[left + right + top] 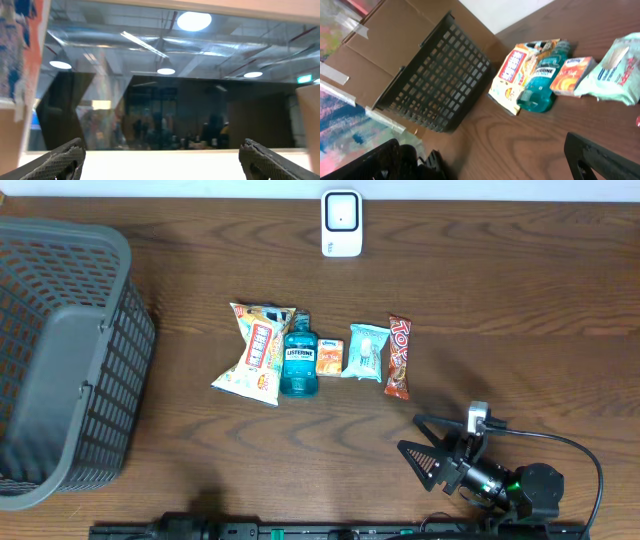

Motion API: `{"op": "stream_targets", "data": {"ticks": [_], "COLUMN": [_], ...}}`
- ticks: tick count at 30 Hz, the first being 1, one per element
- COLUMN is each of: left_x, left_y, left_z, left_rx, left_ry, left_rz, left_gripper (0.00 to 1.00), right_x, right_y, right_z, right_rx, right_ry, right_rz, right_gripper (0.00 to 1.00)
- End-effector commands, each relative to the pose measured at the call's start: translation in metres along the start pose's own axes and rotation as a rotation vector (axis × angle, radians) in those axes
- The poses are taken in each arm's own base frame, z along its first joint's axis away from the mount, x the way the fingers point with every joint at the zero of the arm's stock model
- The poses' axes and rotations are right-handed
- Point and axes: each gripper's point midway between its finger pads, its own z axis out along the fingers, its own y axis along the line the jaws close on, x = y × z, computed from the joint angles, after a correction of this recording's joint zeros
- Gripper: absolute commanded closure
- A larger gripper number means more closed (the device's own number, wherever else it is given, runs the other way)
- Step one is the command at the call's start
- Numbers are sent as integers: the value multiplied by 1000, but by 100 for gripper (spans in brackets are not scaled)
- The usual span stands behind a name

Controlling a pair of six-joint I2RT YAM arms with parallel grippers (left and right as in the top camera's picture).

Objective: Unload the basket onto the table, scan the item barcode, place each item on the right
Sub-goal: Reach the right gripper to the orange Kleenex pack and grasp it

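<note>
Table (520, 300): item row at centre.
Snack bag (258, 352), 9 o'clock end: likely light, crinkly, slippery; pinch sealed edge.
Mouthwash bottle (299, 360): probably heaviest, rigid, smooth; grip across body.
Tissue pack (366, 350): soft, squashes.
Scanner (342, 223), 12 o'clock.
Candy bar (399, 357), 3 o'clock end: thin, light.
Right pincer (420, 440), 5 o'clock: wide, empty.
Left pincer (161, 152): wide, empty, facing room.

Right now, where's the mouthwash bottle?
Overhead view: the mouthwash bottle lies mid-table, between the snack bag on its left and the small orange packet on its right.
</note>
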Motion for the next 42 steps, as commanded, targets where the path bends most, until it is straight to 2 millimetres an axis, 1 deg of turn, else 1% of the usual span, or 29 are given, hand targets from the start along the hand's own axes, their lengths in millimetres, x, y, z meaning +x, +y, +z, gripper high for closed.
{"op": "stream_targets", "data": {"ticks": [1,5,8,11,15,19,21,23,26,28,30,32,36,37,39,42], "left_x": [-1,-8,-10,-5,8,32,53,76,114,137,159,179,217,224,238,250], "left_y": [1,10,24,39,55,64,67,70,75,78,81,83,87,88,89,90], "left_z": [1,2,3,3,7,14,21,29,39,43,45,46,45,44,43,41], "left_rx": [-22,-81,-162,-249,-330,-363,-365,-368,-369,-370,-370,-371,-372,-372,-372,-372], "left_ry": [-9,-38,-55,-42,-12,48,98,148,225,275,324,368,453,469,500,526], "left_rz": [136,145,143,141,141,144,146,150,154,156,158,158,162,163,164,165], "left_gripper": [2,2,2,2,2,2,2,2,2,2,2,2,2,2,2,2], "right_x": [3,-5,-10,-17,-28,-48,-64,-75,-88,-90,-87,-76,-41,-31,-14,2], "right_y": [0,-13,-22,-32,-37,-42,-42,-42,-42,-41,-38,-35,-25,-22,-23,-28], "right_z": [1,1,1,0,-2,-10,-14,-13,-3,11,30,50,90,100,114,132], "right_rx": [-5,60,108,179,276,439,552,615,691,706,700,680,593,560,536,497], "right_ry": [11,-35,-60,-79,-55,-4,52,99,187,243,308,384,513,542,589,638], "right_rz": [3,19,0,-3,-43,-90,-133,-163,-197,-214,-239,-256,-240,-245,-261,-326], "right_gripper": [1,1,1,1,1,1,1,1,1,1,1,1,1,1,1,1]}}
